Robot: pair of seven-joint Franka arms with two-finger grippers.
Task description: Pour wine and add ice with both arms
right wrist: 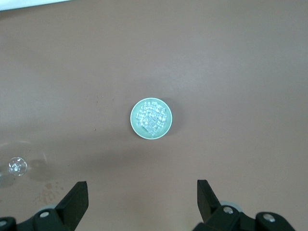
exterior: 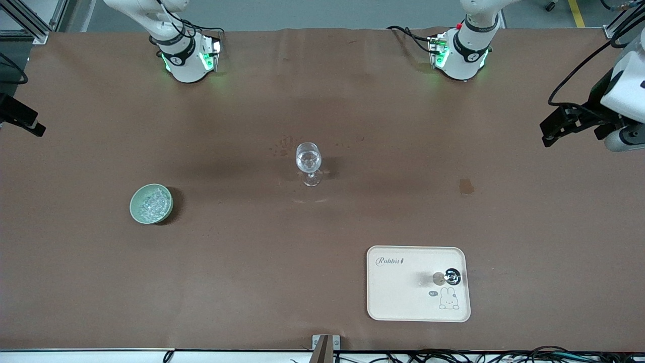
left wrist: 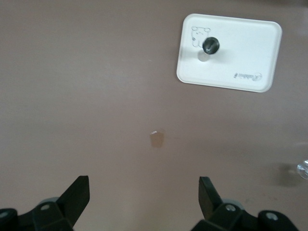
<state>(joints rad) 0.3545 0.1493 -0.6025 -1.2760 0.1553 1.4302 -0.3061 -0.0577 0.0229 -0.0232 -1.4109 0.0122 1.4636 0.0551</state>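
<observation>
A clear stemmed glass (exterior: pixel 308 161) stands upright at the table's middle; its bowl glints, and I cannot make out the wine. The ice (exterior: pixel 150 202) lies as several clear pieces in a pale green bowl (exterior: pixel 136 209) toward the right arm's end. A silvery jigger (exterior: pixel 451 276) stands on a cream tray (exterior: pixel 403 297), nearer the front camera. My left gripper (exterior: pixel 550 131) is open and empty, raised over the left arm's end of the table. My right gripper (exterior: pixel 30 125) is open and empty at the other end. In the right wrist view the ice (right wrist: pixel 151 119) shows past the gripper (right wrist: pixel 142 197).
The left wrist view shows the tray (left wrist: pixel 250 43), the jigger (left wrist: pixel 210 45) and a small brown patch (left wrist: pixel 156 139) on the cloth, past the left gripper (left wrist: pixel 144 195). That patch (exterior: pixel 466 186) lies toward the left arm's end. Cables run along the front edge.
</observation>
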